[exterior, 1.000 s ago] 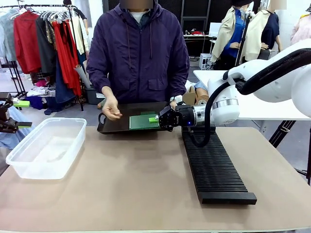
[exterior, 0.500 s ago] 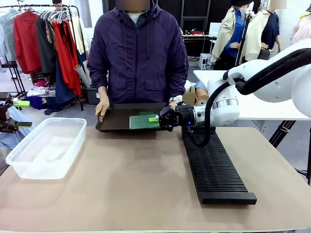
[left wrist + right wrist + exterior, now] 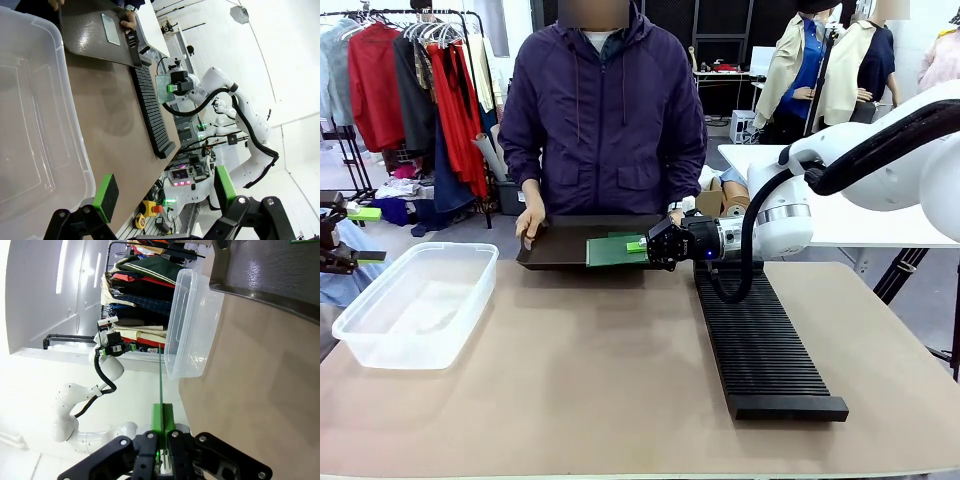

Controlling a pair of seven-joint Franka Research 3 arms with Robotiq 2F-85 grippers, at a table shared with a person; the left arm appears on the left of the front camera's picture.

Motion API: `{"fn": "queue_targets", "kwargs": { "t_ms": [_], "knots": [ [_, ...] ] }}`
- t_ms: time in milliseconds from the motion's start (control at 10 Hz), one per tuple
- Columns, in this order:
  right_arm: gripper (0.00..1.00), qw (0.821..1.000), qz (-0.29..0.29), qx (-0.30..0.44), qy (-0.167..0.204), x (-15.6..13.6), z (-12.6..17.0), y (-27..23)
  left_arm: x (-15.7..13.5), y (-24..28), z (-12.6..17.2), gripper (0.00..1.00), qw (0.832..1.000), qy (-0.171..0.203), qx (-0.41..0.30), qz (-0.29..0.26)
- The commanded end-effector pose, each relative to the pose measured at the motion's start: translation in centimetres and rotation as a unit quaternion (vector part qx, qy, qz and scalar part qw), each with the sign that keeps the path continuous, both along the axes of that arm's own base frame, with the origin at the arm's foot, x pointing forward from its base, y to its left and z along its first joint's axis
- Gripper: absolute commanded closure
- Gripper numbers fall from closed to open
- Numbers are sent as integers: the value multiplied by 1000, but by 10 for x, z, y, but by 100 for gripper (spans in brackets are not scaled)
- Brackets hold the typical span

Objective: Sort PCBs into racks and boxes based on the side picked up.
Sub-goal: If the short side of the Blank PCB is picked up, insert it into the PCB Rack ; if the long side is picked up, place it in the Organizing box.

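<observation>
Right gripper [image 3: 646,245] is clamped tight on a PCB [image 3: 613,251], holding it at the end of the dark tray [image 3: 560,248] nearest the rack [image 3: 760,345], across the counter [image 3: 620,390]. Left gripper [image 3: 166,192] stands spread wide, holding nothing, beside the clear box [image 3: 380,345].

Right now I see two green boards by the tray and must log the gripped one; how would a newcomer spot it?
Find the long black ribbed rack on the table's right side. At its far end the right arm's fingers are shut on a thin flat green rectangular board. The other green board lies on the dark tray; this one is clamped by one edge.
</observation>
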State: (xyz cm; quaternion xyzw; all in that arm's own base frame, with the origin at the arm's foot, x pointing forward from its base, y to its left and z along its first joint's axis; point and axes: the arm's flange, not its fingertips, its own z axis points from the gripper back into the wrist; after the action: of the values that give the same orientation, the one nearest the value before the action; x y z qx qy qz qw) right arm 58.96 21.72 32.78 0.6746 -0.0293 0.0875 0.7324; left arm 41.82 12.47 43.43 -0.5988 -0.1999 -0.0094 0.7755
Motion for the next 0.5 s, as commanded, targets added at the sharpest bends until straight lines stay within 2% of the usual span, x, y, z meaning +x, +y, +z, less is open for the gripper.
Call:
{"fn": "queue_targets", "kwargs": {
  "t_ms": [0, 400],
  "knots": [
    [100, 1000, 0, 5, 1, 0, 2, 1, 0, 0, 1, 0, 1000, 6, -1, 3],
    [100, 1000, 0, 5, 1, 0, 2, 1, 0, 0, 1, 0, 1000, 6, -1, 3]
  ]
}}
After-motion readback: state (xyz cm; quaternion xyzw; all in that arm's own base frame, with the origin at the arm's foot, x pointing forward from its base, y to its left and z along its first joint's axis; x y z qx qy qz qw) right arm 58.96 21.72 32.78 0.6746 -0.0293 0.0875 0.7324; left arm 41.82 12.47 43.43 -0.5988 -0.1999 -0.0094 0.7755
